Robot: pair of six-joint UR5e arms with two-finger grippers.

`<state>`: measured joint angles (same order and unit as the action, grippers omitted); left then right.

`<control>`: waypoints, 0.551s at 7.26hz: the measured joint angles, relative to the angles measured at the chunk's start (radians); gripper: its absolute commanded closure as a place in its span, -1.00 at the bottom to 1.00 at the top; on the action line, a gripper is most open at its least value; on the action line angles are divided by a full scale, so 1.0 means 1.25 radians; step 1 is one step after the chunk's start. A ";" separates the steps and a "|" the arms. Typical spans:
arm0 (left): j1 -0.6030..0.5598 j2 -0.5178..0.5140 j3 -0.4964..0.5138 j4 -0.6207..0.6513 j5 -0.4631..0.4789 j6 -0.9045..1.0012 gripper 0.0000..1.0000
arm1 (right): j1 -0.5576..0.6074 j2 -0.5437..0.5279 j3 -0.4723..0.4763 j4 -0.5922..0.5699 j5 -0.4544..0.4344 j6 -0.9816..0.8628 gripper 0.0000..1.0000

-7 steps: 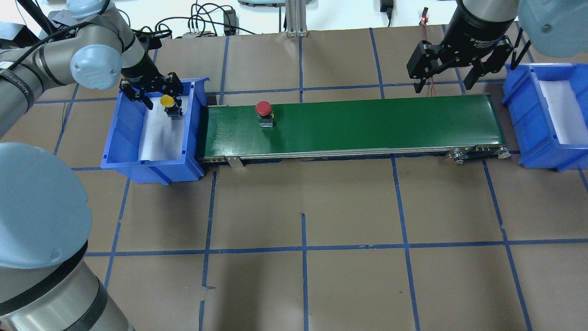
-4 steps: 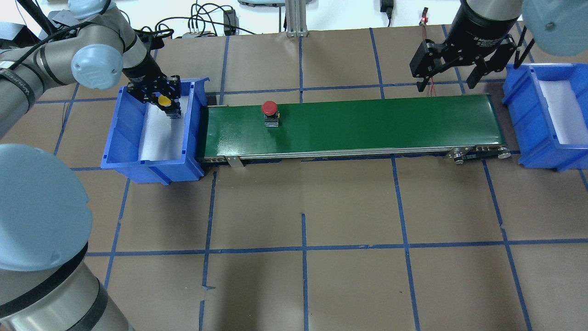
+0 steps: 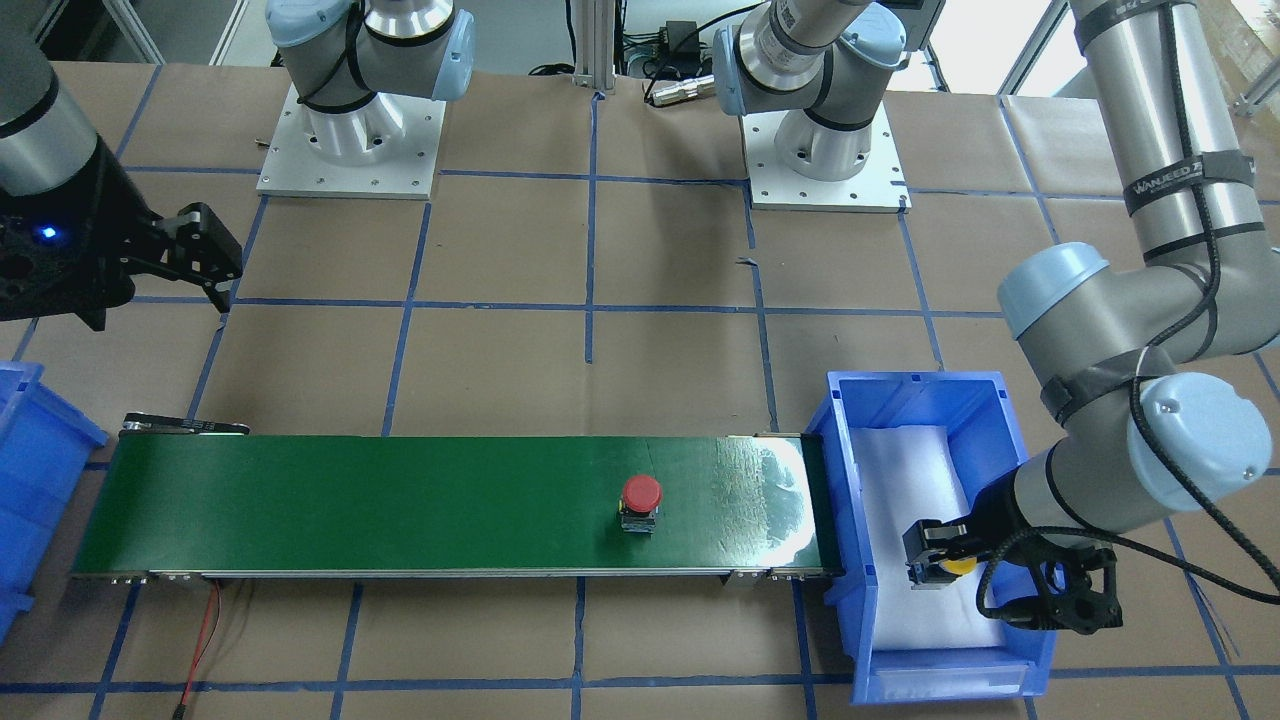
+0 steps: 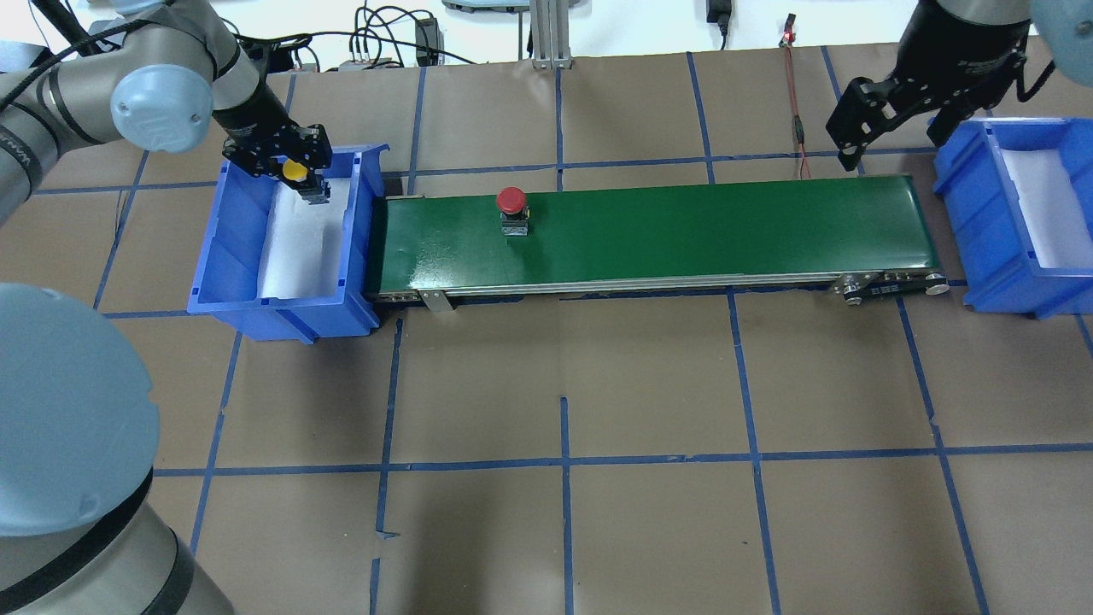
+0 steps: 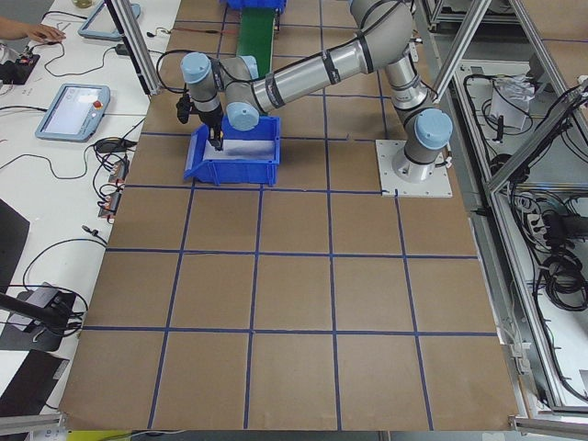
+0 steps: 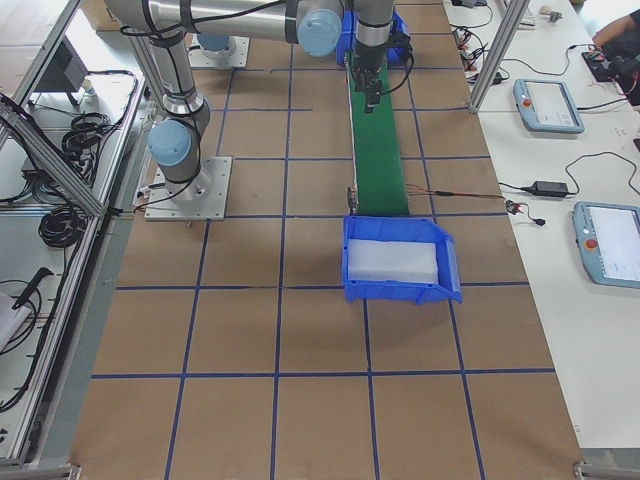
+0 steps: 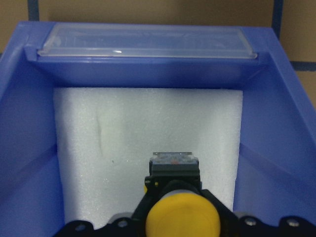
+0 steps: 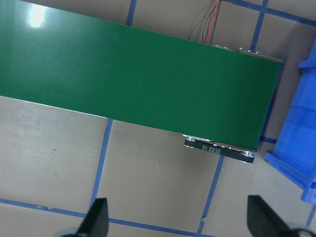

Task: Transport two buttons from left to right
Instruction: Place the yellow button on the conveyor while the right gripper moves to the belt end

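Conveyor belt [image 4: 649, 231]: spans the gap between both grippers.
Blue bin [image 4: 224, 256]: directly beneath the left gripper [image 4: 296, 176].
Left gripper: clamped on the yellow button [image 7: 182, 219]; the wrist view shows its base over the foam.
Right gripper [image 8: 177, 224]: fingers wide apart, near the belt's end.
Red button [image 4: 511, 202]: on the belt, nearer the left gripper; it appears in neither wrist view.

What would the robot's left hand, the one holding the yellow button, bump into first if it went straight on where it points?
Probably the white foam pad lining the blue bin. The left hand points down at it, and the base of the yellow button, sticking out ahead, would likely touch first.
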<state>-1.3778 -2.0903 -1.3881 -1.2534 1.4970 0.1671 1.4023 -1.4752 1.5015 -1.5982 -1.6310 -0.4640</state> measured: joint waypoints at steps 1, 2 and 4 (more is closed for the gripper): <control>-0.004 0.036 0.000 -0.030 -0.001 0.002 0.29 | -0.021 0.005 0.004 -0.004 0.003 -0.102 -1.00; -0.020 0.087 -0.004 -0.067 0.000 0.001 0.29 | -0.037 0.016 0.007 -0.009 0.017 -0.211 -1.00; -0.072 0.149 -0.008 -0.133 0.019 -0.036 0.29 | -0.054 0.068 0.009 -0.021 0.070 -0.433 -1.00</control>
<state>-1.4678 -1.9040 -1.3978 -1.4197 1.5204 0.1217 1.3354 -1.3900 1.5128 -1.6242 -1.5439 -1.0048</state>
